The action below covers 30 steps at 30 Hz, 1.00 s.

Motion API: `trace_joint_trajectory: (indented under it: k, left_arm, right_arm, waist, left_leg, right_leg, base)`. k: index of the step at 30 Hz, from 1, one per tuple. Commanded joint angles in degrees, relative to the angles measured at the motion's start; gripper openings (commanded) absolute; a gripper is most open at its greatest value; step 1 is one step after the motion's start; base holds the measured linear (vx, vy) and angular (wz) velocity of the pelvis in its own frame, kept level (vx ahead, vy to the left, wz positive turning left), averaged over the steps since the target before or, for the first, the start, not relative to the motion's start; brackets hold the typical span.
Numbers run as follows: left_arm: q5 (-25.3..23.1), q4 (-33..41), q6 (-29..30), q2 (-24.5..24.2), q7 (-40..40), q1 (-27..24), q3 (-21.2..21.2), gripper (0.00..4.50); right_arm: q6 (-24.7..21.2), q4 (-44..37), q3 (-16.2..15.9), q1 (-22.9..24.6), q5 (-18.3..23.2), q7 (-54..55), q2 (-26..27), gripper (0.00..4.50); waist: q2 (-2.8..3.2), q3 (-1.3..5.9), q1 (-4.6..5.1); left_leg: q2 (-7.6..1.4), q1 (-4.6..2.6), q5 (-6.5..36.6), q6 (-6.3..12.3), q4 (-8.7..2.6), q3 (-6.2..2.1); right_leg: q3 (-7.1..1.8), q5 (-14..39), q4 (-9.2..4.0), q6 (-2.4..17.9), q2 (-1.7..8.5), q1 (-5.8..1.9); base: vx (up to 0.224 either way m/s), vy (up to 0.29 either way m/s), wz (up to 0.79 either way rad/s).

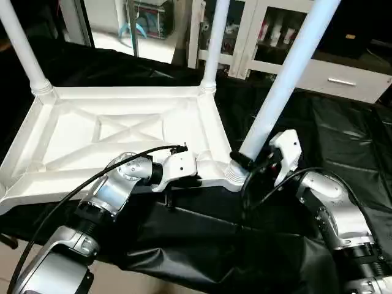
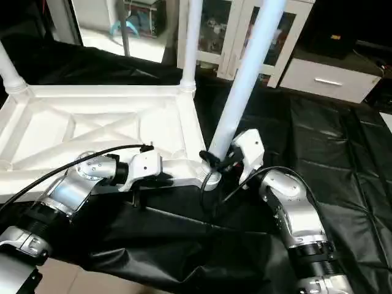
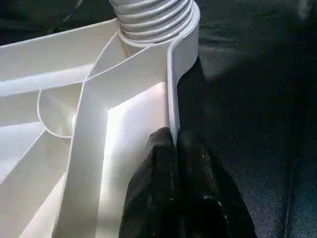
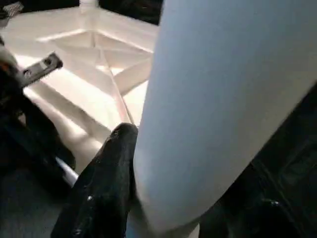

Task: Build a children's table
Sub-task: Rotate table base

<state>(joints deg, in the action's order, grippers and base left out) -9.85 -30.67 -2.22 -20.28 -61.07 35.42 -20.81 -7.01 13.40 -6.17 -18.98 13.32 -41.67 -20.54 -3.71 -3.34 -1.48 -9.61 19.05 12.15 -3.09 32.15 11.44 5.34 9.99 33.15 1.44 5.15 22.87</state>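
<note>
The tabletop (image 1: pixel 122 131) lay upside down on the black-draped surface (image 1: pixel 343 128), ribs up, its near rim close to the surface's front edge and the pale floor (image 1: pixel 122 285) just beyond. On the far left a leg (image 1: pixel 24 49) stood in its corner socket, with dark cloth behind it. Further along, the left gripper (image 3: pixel 174 148) sat at the near rim, jaws pressed shut with the thin rim wall pinched between the black fingers (image 3: pixel 153 168), a short way from the ribbed corner socket (image 3: pixel 153 20). A black cable (image 1: pixel 73 190) looped over the silver left forearm. At the far side a second leg (image 1: pixel 214 43) rose from its corner, white cabinets (image 1: pixel 318 67) behind it. Then the near right corner: a third leg (image 1: pixel 288 79) leaned up and to the right out of the corner collar (image 1: pixel 236 171). The right gripper (image 1: pixel 248 162) was right at the leg's foot, jaws about half open and closed around the tube, one black finger (image 4: pixel 106 183) lying flat against it. To the right of that, open black cloth ran out wide, with room to swing.
</note>
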Motion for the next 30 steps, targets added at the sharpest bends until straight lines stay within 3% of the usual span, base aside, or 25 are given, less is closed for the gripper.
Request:
trace_joint_trajectory:
  k: [1,9,12,13,14,15,16,18,19,21,22,24,25,28,29,30]
  left_arm:
    - [0.03,1.54,-0.57,2.26,-0.56,1.25,-2.61,0.00]
    - [-0.19,1.49,-0.43,3.03,-1.37,1.43,-3.44,0.00]
    - [-0.26,1.46,-0.43,3.16,-1.61,1.48,-3.50,0.00]
    - [-0.05,1.79,-0.21,3.20,-1.79,1.51,-3.38,0.00]
    - [-0.04,1.81,-0.20,3.20,-1.80,1.51,-3.37,0.00]
    - [0.20,2.01,-0.13,3.00,-1.99,1.50,-3.16,0.00]
    - [0.20,2.01,-0.13,3.00,-1.99,1.50,-3.16,0.00]
    - [0.30,2.03,-0.32,2.70,-2.37,1.41,-2.68,0.00]
    - [0.30,2.03,-0.32,2.70,-2.37,1.41,-2.68,0.00]
    - [0.49,2.09,-0.42,2.30,-2.74,1.32,-2.30,0.00]
    - [0.67,2.11,-0.54,1.99,-2.99,1.17,-2.08,0.00]
    - [0.69,2.11,-0.57,1.94,-3.05,1.13,-2.03,0.00]
    - [0.69,2.11,-0.57,1.94,-3.05,1.13,-2.03,0.00]
    - [0.76,2.24,-0.47,1.91,-3.06,1.00,-1.94,0.00]
    - [0.92,2.55,-0.24,1.91,-3.09,0.75,-1.84,0.00]
    - [1.27,3.39,0.17,1.83,-3.30,-0.04,-1.62,0.00]
  right_arm:
    - [1.06,3.71,-14.57,2.66,-17.00,-2.12,-1.51,1.88]
    - [5.04,6.28,-19.66,2.03,-21.56,-2.36,-2.48,1.94]
    - [4.75,6.84,-19.63,1.77,-20.53,-2.39,-2.08,1.96]
    - [0.42,6.58,-16.03,1.70,-15.06,-1.99,0.16,1.96]
    - [0.22,6.56,-15.86,1.70,-14.81,-1.98,0.26,1.96]
    - [-3.82,6.49,-11.57,1.16,-9.69,-1.29,2.08,1.97]
    - [-3.82,6.49,-11.57,1.16,-9.69,-1.29,2.08,1.97]
    - [-7.80,6.79,-6.54,-0.04,-3.78,-0.29,3.46,1.97]
    - [-7.80,6.79,-6.54,-0.04,-3.78,-0.29,3.46,1.97]
    - [-10.20,7.41,-2.40,-1.39,0.77,0.35,3.79,1.97]
    - [-11.37,8.80,1.11,-2.65,4.26,1.05,3.55,1.97]
    - [-11.54,9.23,1.91,-2.95,5.06,1.28,3.47,1.97]
    - [-11.54,9.23,1.91,-2.95,5.06,1.28,3.47,1.93]
    - [-13.67,10.39,6.36,-3.49,8.75,2.72,4.04,1.88]
    - [-15.45,10.83,9.19,-3.44,10.24,3.57,4.39,1.88]
    - [-19.18,12.11,15.17,-3.21,14.24,6.37,5.34,1.87]
  waist:
    - [-0.59,2.40,-0.51]
    - [-0.39,2.41,0.00]
    - [-0.28,2.44,0.16]
    - [-0.37,2.48,0.20]
    - [-0.27,2.46,0.27]
    - [-0.22,2.51,0.44]
    - [-0.13,2.55,0.34]
    - [0.07,2.74,0.28]
    - [0.24,2.88,0.23]
    - [0.07,3.22,-0.07]
    - [0.13,3.23,-0.10]
    - [-0.13,3.43,-0.17]
    - [-0.15,3.37,-0.17]
    - [-0.29,3.21,-0.37]
    - [-0.53,3.13,-0.46]
    - [-0.42,3.21,-0.66]
  left_leg:
    - [-4.31,0.62,10.25,3.47,-3.68,-1.98]
    - [-4.03,0.79,12.03,3.97,-3.71,-2.14]
    - [-3.91,0.78,12.69,4.45,-3.66,-2.18]
    - [-3.91,0.82,12.52,4.56,-3.68,-2.22]
    - [-3.93,0.87,12.63,4.57,-3.76,-2.30]
    - [-4.03,0.85,12.87,4.45,-3.82,-2.38]
    - [-4.12,0.53,13.27,4.35,-3.79,-2.33]
    - [-4.23,0.37,12.96,3.94,-3.83,-2.27]
    - [-4.36,0.28,12.73,3.74,-3.84,-2.24]
    - [-4.60,0.21,10.47,2.84,-3.72,-2.06]
    - [-4.58,0.20,9.79,2.90,-3.71,-2.05]
    - [-4.45,0.35,7.64,3.45,-3.38,-1.84]
    - [-4.43,0.33,7.49,3.59,-3.36,-1.77]
    - [-4.40,0.25,8.99,3.52,-3.37,-1.64]
    - [-4.41,0.26,9.44,3.30,-3.42,-1.68]
    - [-4.50,0.01,9.22,3.13,-3.44,-1.72]
  right_leg:
    - [-3.99,18.12,-4.02,9.90,4.98,-2.42]
    - [-3.79,24.34,-4.71,7.35,4.78,-2.21]
    - [-3.73,27.19,-5.03,6.42,4.81,-2.06]
    - [-3.70,27.09,-4.98,6.37,4.73,-2.06]
    - [-3.69,27.11,-4.99,6.43,4.72,-2.06]
    - [-3.65,26.83,-4.95,6.54,4.67,-2.01]
    - [-3.70,26.22,-5.03,6.94,4.70,-1.81]
    - [-3.73,23.96,-4.81,7.78,4.59,-1.82]
    - [-3.76,22.42,-4.68,8.39,4.62,-1.82]
    - [-3.63,13.44,-3.67,10.75,4.29,-1.99]
    - [-3.64,11.44,-3.40,11.34,4.36,-2.11]
    - [-3.67,6.44,-2.75,13.50,4.49,-2.45]
    - [-3.69,5.99,-2.72,13.86,4.49,-2.43]
    - [-3.79,8.12,-3.07,14.10,4.67,-2.48]
    - [-3.78,9.48,-3.21,13.71,4.63,-2.54]
    - [-3.88,9.66,-3.18,13.84,4.75,-2.53]
  base:
    - [0.000,0.000,0.00]
    - [0.000,0.000,0.00]
    - [0.000,0.000,0.00]
    - [0.000,0.000,0.00]
    - [0.000,0.000,0.00]
    - [0.000,0.000,0.00]
    - [0.000,0.000,0.00]
    - [0.000,0.000,0.00]
    - [0.000,0.000,0.00]
    - [0.000,0.000,0.00]
    - [0.000,0.000,0.00]
    - [0.000,0.000,0.00]
    - [0.000,0.000,0.00]
    - [0.000,0.000,0.00]
    - [0.000,0.000,0.00]
    - [0.000,0.000,0.00]
